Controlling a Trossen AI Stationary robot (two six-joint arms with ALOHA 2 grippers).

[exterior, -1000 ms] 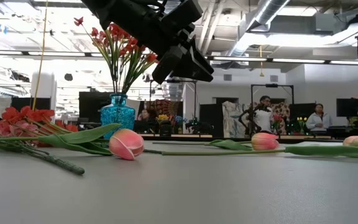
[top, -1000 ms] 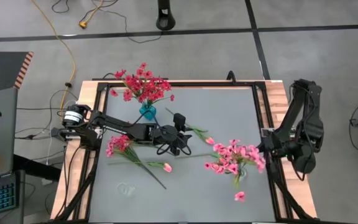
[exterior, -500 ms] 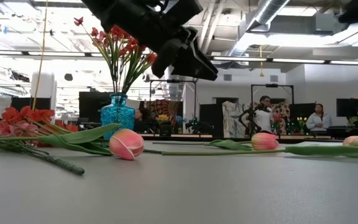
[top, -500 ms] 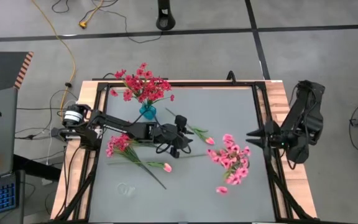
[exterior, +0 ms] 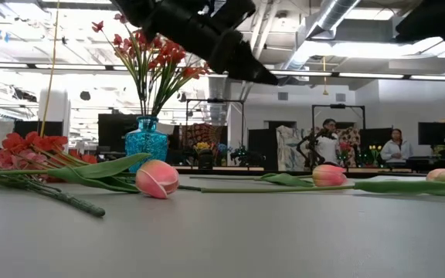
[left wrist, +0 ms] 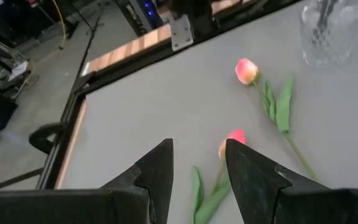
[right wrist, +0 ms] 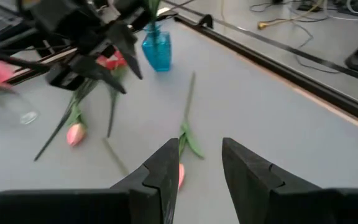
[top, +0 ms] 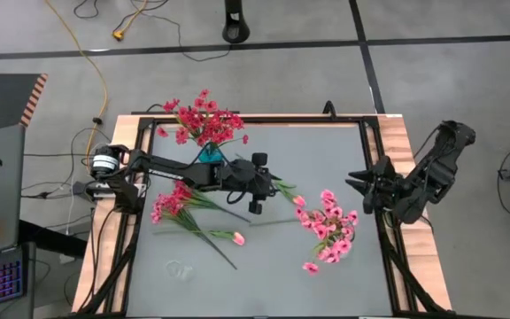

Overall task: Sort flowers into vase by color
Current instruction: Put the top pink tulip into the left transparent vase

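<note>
Fingers of the left gripper (left wrist: pixel 197 163) stand apart, seemingly empty, above tulips (left wrist: pixel 246 70).

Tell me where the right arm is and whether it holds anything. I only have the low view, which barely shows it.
Observer: The right gripper is by the table's right edge, open and empty.
Operator: And the left one?
Observer: The left gripper is open over mid-table, pointing at a loose tulip.
Operator: Where are the pink flowers?
Observer: The pink flowers stand right of centre in a clear vase.
</note>
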